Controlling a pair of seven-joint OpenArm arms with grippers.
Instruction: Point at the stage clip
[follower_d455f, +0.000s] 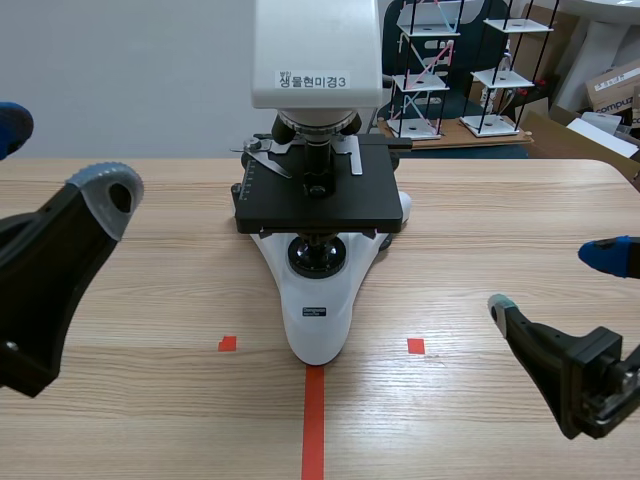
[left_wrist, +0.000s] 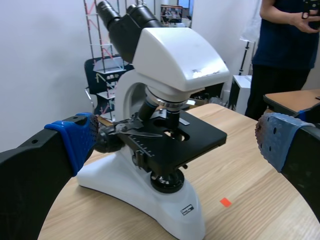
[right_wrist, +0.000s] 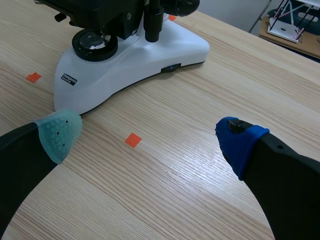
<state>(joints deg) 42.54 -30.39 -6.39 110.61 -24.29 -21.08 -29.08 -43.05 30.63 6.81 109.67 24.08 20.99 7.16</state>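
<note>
Microscope (follower_d455f: 318, 300) sits mid-surface (follower_d455f: 170, 430), nose of its white base on the red tape line (follower_d455f: 313, 420). Black stage (follower_d455f: 330, 212) is under the objective. Stage clip (follower_d455f: 266, 160) is the thin metal arm on top of the stage, at the rear-left in scene view, just beside the objective. In left wrist view it lies across the stage on the side nearer that arm.

Left tool (follower_d455f: 60, 155): fingers spread wide, nothing between the pads. It's off to the microscope's left, well apart from the clip and not touching anything. In its wrist view the stage and clip are straight ahead between the fingers.

Right tool (follower_d455f: 548, 280): also spread and empty, low over the surface on the microscope's right, near the small red tape square (follower_d455f: 415, 346). The base is ahead of it, apart.

Person (left_wrist: 285, 45) in dark clothes stands beyond the surface. Wire racks (follower_d455f: 430, 70) are behind the microscope.
</note>
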